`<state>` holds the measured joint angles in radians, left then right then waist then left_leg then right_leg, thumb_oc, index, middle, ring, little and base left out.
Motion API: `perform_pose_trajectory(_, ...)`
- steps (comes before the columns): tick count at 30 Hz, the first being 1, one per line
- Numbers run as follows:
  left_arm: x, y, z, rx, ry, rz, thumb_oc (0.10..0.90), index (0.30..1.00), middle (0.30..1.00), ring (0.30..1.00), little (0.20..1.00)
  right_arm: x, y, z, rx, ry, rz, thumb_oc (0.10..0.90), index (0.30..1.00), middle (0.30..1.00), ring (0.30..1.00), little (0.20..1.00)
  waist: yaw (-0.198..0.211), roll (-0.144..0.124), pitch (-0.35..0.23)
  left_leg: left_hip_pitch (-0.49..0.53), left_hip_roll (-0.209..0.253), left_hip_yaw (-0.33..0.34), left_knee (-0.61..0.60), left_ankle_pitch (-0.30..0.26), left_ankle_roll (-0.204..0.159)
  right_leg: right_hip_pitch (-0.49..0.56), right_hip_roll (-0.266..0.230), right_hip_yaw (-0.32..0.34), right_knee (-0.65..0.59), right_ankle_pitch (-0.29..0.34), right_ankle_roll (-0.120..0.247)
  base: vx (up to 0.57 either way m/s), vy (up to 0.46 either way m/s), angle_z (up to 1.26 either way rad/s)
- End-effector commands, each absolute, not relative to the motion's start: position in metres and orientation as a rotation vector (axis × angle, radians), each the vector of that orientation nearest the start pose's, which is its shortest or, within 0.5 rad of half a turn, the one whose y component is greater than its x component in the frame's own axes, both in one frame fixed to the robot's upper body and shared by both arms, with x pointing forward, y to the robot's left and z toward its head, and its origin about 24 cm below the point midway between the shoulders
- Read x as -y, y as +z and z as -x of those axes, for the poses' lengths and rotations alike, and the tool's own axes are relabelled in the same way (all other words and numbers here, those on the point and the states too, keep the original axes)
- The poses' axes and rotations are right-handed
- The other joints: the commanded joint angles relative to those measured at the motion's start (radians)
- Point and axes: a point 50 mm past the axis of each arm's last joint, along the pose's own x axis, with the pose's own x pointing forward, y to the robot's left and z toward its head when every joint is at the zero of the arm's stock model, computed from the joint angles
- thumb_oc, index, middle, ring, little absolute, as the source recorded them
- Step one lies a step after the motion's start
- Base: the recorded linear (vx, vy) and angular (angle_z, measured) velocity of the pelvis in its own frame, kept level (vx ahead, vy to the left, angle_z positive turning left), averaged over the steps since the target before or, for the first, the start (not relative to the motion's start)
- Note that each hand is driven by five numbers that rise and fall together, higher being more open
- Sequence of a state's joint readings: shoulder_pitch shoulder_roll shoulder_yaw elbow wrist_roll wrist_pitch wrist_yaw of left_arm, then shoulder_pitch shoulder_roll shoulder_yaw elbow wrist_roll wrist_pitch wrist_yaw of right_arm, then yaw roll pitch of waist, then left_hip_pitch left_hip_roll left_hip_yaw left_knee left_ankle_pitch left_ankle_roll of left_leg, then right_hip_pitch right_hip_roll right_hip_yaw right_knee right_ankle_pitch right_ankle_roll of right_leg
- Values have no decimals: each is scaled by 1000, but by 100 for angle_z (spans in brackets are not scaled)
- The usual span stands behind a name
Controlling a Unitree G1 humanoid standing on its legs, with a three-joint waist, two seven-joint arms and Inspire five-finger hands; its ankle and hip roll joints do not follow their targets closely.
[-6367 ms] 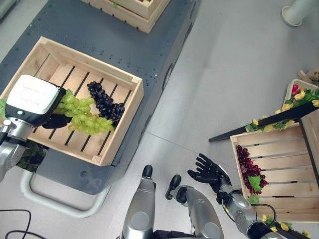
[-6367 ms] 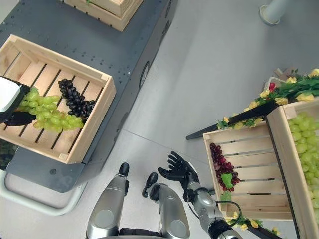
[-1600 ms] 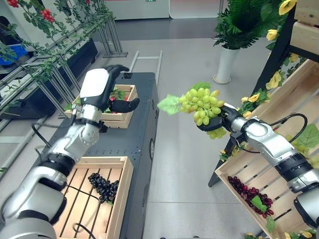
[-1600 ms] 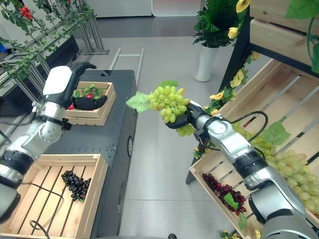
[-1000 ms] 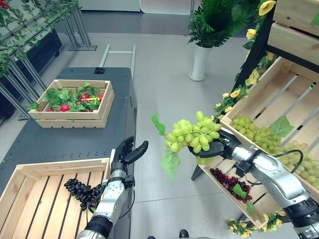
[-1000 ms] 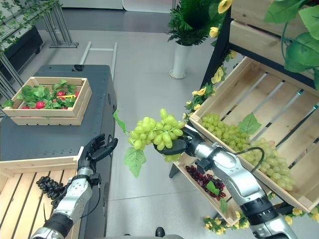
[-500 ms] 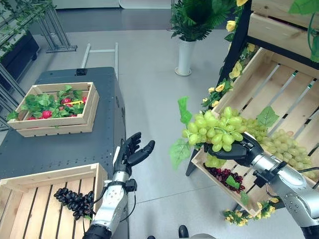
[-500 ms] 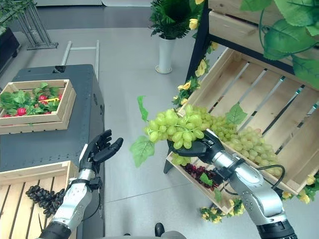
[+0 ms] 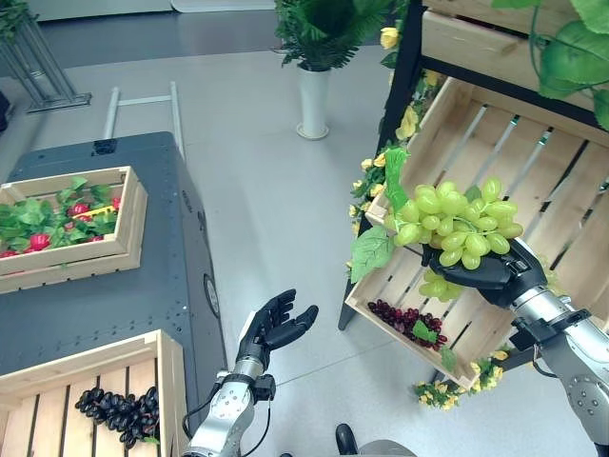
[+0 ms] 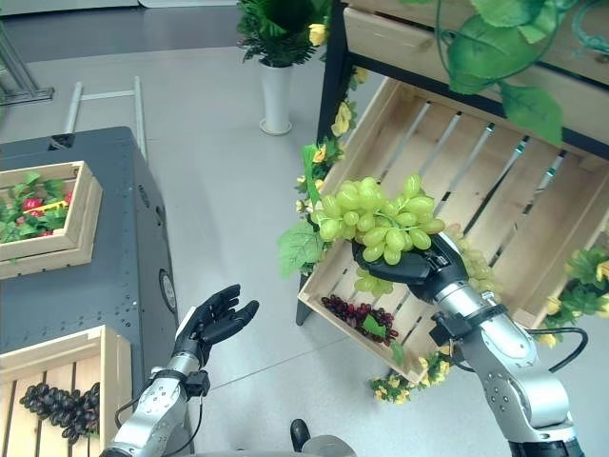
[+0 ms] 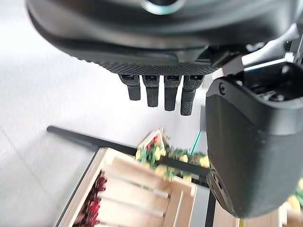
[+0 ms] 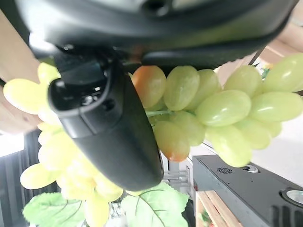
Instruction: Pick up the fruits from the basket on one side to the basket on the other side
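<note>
My right hand (image 9: 487,270) is shut on a bunch of green grapes (image 9: 455,221) with a green leaf. It holds the bunch up in front of the wooden shelf crates on the right. The right wrist view has the grapes (image 12: 222,109) pressed against the thumb (image 12: 111,130). Behind the bunch is a big tilted crate (image 9: 500,143); below it, a smaller crate (image 9: 400,340) holds dark red grapes (image 9: 398,318). My left hand (image 9: 276,328) is held well above the floor, open and holding nothing, its straight fingers (image 11: 161,92) clear in the left wrist view. At lower left a wooden crate (image 9: 168,371) holds dark grapes (image 9: 119,412).
A dark cart (image 9: 105,295) on the left carries the lower-left crate and another crate (image 9: 128,243) of leaves and red fruit. A potted plant (image 9: 314,81) stands at the back. Yellow flowers and leaves trim the shelf frame (image 9: 411,57). Bare grey floor lies between cart and shelf.
The camera has swung to the right. My right hand has carried the green grapes closer to the shelf crates. The left hand has opened.
</note>
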<state>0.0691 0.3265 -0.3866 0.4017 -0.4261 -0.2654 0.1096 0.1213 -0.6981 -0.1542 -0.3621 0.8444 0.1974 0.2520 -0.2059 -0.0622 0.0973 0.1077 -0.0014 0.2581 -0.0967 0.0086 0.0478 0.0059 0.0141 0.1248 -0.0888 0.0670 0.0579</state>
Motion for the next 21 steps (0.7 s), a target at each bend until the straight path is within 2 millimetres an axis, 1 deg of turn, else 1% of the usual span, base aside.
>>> perform_pose_trajectory(1, -153, -28, -229, -177, -160, 40, 800, 900, 900, 900, 900, 241, 215, -217, 528, 376, -132, 400, 300, 300, 300, 300, 15, -31, -62, 1, -2, -41, 9, -82, -1, 7, 6, 2, 2, 37, 22, 10, 42, -19)
perform_pose_trajectory(3, -151, -28, -228, -181, -167, 43, 800, 900, 900, 900, 900, 241, 217, -216, 539, 371, -135, 400, 300, 300, 300, 300, 13, -31, -61, 0, -2, -39, 9, -83, 0, 7, 7, 6, 2, 37, 23, 15, 35, -11)
perform_pose_trajectory(8, -144, -32, -225, -198, -188, 35, 800, 900, 900, 900, 900, 251, 228, -215, 617, 270, -159, 400, 300, 300, 300, 300, 2, -33, -65, -2, 0, -36, 9, -88, 3, 3, 13, 21, 2, 40, 24, 20, 32, -8)
perform_pose_trajectory(11, -142, -34, -223, -208, -202, 24, 800, 900, 900, 900, 900, 260, 233, -213, 654, 201, -119, 400, 300, 300, 300, 300, -3, -36, -67, -5, 2, -34, 9, -91, 3, 0, 15, 27, 2, 41, 27, 0, 0, 0)
perform_pose_trajectory(12, -142, -36, -222, -210, -208, 17, 800, 900, 900, 900, 900, 267, 236, -213, 663, 152, -105, 400, 300, 300, 300, 300, -5, -39, -68, -5, 3, -34, 9, -92, 3, -1, 16, 30, 2, 42, 28, 0, 0, 0)
perform_pose_trajectory(13, -141, -36, -222, -211, -209, 16, 800, 900, 900, 900, 900, 269, 237, -214, 663, 143, -101, 400, 300, 300, 300, 300, -5, -39, -68, -5, 3, -33, 9, -92, 3, -1, 16, 31, 2, 42, 28, 0, 0, 0)
perform_pose_trajectory(15, -141, -37, -221, -220, -224, 5, 800, 900, 900, 900, 900, 282, 239, -216, 656, 65, -74, 400, 300, 300, 300, 300, -2, -46, -70, -7, 5, -36, 9, -93, 3, -1, 17, 29, 2, 42, 31, 0, 0, 0)
perform_pose_trajectory(16, -141, -37, -221, -220, -224, 6, 800, 900, 900, 900, 900, 282, 239, -216, 656, 65, -74, 400, 300, 300, 300, 300, -1, -45, -69, -7, 5, -36, 9, -93, 3, -1, 17, 29, 2, 42, 31, 0, 0, 0)
perform_pose_trajectory(18, -142, -38, -219, -232, -240, -4, 800, 900, 900, 900, 900, 293, 243, -219, 653, -10, -28, 400, 300, 300, 300, 300, 8, -53, -71, -7, 6, -44, 9, -93, 4, 1, 18, 25, 2, 41, 32, 0, 0, 0)
perform_pose_trajectory(21, -143, -39, -218, -239, -253, -13, 800, 900, 900, 900, 900, 298, 249, -221, 672, -65, 19, 400, 300, 300, 300, 300, 19, -58, -72, -8, 6, -53, 9, -94, 5, 3, 18, 19, 2, 40, 32, 16, -26, -1)
